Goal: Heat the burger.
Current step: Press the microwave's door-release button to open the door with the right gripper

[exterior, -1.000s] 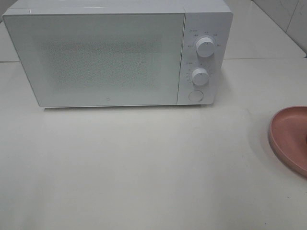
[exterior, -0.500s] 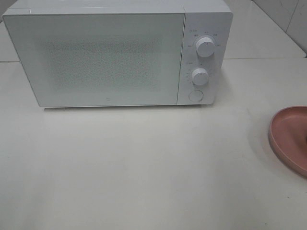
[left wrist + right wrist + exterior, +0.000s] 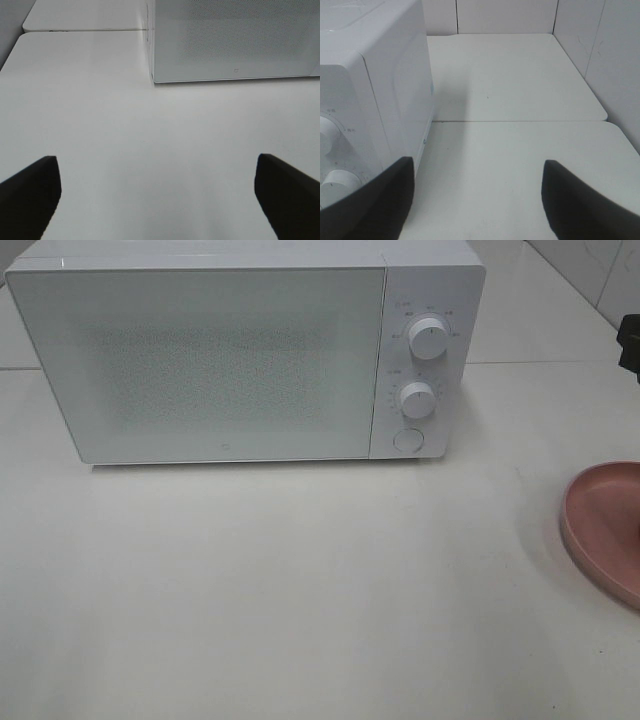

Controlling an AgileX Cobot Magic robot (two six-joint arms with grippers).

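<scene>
- Right gripper is hanging with jaws spread beside the microwave, well to the right of its knobs. Left gripper is gaping too, holding nothing.
- Door is sitting shut, so it's likely working the panel next: coming in square, twisting gently, not shoving the microwave.
- Burger isn't showing anywhere. The visible part of the pink plate is bare except for a sliver of something red and the frosted door is hiding the inside, so can't tell its look.
</scene>
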